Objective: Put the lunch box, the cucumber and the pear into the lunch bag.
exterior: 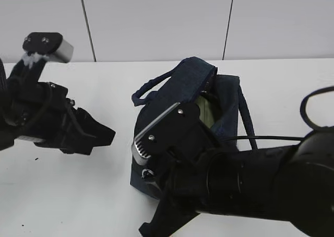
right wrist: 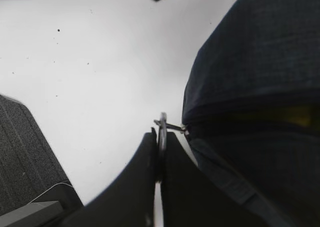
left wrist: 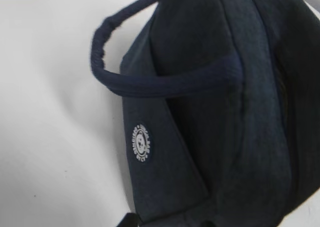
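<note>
The navy lunch bag stands mid-table with its handles up. My right gripper is shut on the metal ring pull of the zipper at the bag's near end, and the right arm covers the bag's front. A pale green patch, probably the lunch box, shows through the gap at the top. A yellow sliver shows inside the zipper slit. The cucumber is hidden. My left gripper hovers just left of the bag, apart from it, open and holding nothing; two dark fingertips show in its wrist view.
White tabletop lies around the bag, with a pale wall behind. A dark grey floor or mat edge shows at the lower left of the right wrist view. A black cable loop rises at the right.
</note>
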`<action>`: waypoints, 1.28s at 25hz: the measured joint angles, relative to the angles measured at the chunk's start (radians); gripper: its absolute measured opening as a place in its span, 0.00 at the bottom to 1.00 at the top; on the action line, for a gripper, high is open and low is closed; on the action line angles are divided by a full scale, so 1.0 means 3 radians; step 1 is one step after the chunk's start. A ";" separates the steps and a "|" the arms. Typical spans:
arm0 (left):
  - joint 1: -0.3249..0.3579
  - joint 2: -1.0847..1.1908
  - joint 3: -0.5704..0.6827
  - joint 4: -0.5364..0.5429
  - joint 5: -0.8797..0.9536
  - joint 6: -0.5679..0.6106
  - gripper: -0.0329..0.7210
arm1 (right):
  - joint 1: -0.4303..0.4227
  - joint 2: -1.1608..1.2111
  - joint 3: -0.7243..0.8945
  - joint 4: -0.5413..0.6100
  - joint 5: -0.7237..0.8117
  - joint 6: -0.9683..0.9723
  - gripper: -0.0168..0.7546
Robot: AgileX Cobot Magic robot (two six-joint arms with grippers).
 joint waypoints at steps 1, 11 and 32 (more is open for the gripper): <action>0.0000 0.0022 0.0000 -0.0028 0.0047 0.0183 0.36 | -0.0016 0.0000 -0.0038 0.0000 0.0045 -0.0024 0.03; 0.0000 0.0069 0.0000 -0.0149 0.0289 0.1287 0.36 | -0.0072 -0.0040 -0.0243 -0.0072 0.0304 -0.0076 0.03; -0.0002 0.0487 0.0000 -0.0632 0.0574 0.2207 0.37 | -0.0187 -0.0157 -0.0459 -0.0302 0.0591 -0.0082 0.03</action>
